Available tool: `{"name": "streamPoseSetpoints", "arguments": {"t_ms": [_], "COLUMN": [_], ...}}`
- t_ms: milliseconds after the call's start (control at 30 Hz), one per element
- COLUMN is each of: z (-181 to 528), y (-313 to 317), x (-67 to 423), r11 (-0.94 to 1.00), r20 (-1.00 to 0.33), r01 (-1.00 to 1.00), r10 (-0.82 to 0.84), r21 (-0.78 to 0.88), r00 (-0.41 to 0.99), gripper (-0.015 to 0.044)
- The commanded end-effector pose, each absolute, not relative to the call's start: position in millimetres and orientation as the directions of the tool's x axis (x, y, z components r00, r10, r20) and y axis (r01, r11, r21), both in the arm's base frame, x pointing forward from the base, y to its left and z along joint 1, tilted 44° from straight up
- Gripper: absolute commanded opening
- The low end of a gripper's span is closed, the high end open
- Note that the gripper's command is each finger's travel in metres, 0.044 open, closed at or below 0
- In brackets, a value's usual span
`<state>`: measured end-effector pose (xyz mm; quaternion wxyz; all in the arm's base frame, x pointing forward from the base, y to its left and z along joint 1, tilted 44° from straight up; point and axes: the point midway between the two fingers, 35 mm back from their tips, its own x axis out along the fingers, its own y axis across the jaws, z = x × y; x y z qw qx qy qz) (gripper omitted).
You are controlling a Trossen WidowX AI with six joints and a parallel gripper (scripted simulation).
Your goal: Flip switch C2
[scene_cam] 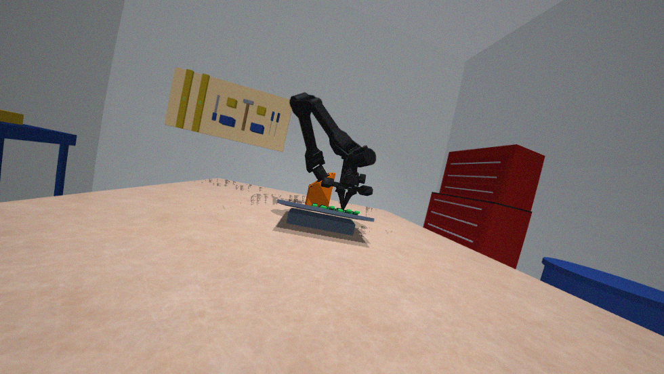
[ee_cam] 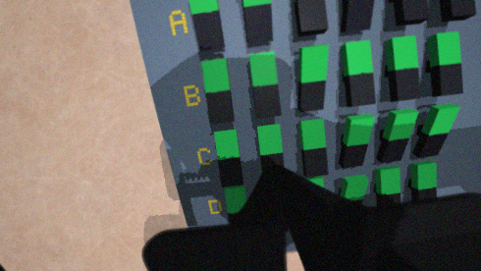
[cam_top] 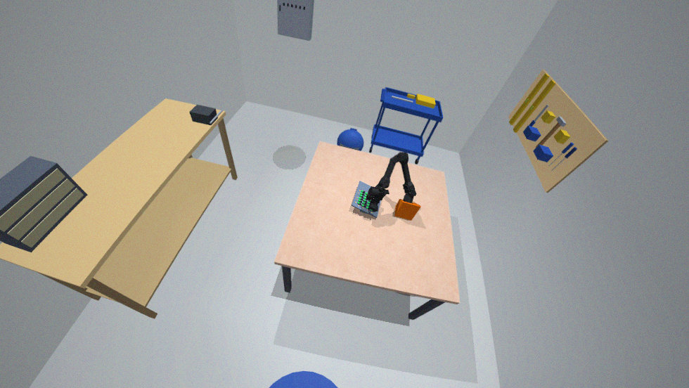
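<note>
- Top: jaws (cam_top: 370,204) low over the panel (cam_top: 360,188) on the counter (cam_top: 337,240); switches too small to separate.
- Exterior: jaws pinched together, gripping nothing, tip at the switch row.
- Wrist: C2 (ee_cam: 270,139) sits right at the tip; drifting sideways risks tipping C1 (ee_cam: 227,145) or C3 (ee_cam: 313,135).

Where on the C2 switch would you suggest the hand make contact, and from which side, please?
Probably not a grip but a press: push with the shut hand from straight above on the dark near half of C2. Its tip already covers that end; the green half lies farther out. I cannot tell which end is raised.
</note>
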<state>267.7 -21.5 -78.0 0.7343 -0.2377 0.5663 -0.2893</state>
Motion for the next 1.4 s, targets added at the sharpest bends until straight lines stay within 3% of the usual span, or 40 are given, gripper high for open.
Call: {"name": "streamPoseSetpoints", "arguments": {"t_ms": [0,1167,1367], "z": [-77.9,-81.1,-42.7], "y": [-22.3,-25.6,15.0], "x": [268.0,268.7,261.1], "r11": [0.716,0.716,0.720], "r20": [-0.690,-0.690,-0.700], "r01": [0.154,0.154,0.154], "r10": [-0.697,-0.697,-0.694], "r21": [-0.680,-0.681,-0.677], "r00": [0.194,0.194,0.171], "gripper": [0.0000,0.0000,0.0000]}}
